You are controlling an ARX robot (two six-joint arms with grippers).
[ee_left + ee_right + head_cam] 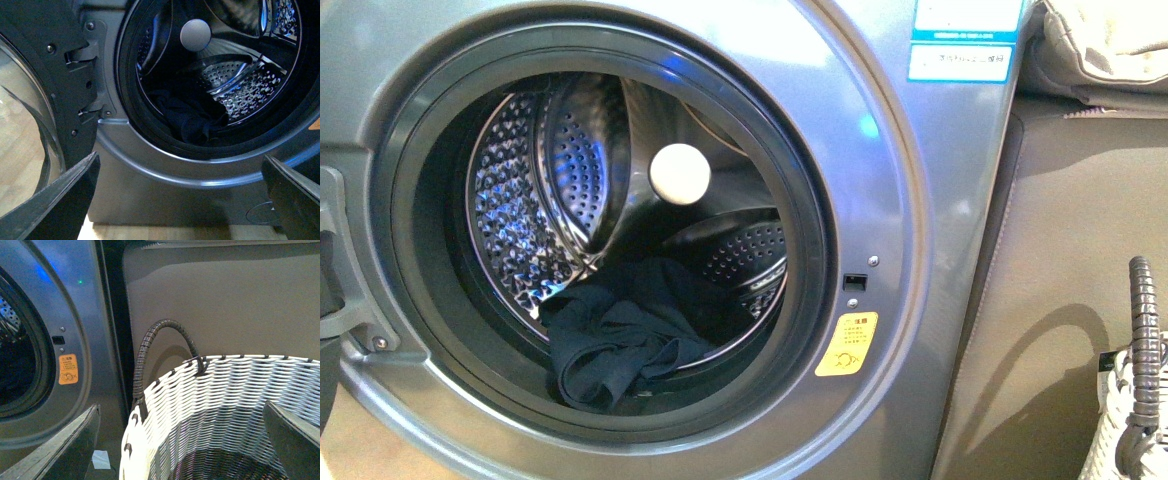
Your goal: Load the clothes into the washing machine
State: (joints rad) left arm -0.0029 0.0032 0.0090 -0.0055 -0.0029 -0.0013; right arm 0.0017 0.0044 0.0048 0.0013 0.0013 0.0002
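My left gripper (180,200) and right gripper (180,440) gape wide, empty; crumpled navy clothes (620,335) lie in the washing machine (880,200)'s perforated steel drum (535,190), woven basket (225,410) beside.

The silver-grey front-loading washing machine (910,200) is cut off at the top, left and bottom in the front view. The print on its yellow warning sticker (847,344) and blue-and-white label (963,35) is too small to read. The white woven basket (225,405) runs past the right wrist view's edge, its inside dark.
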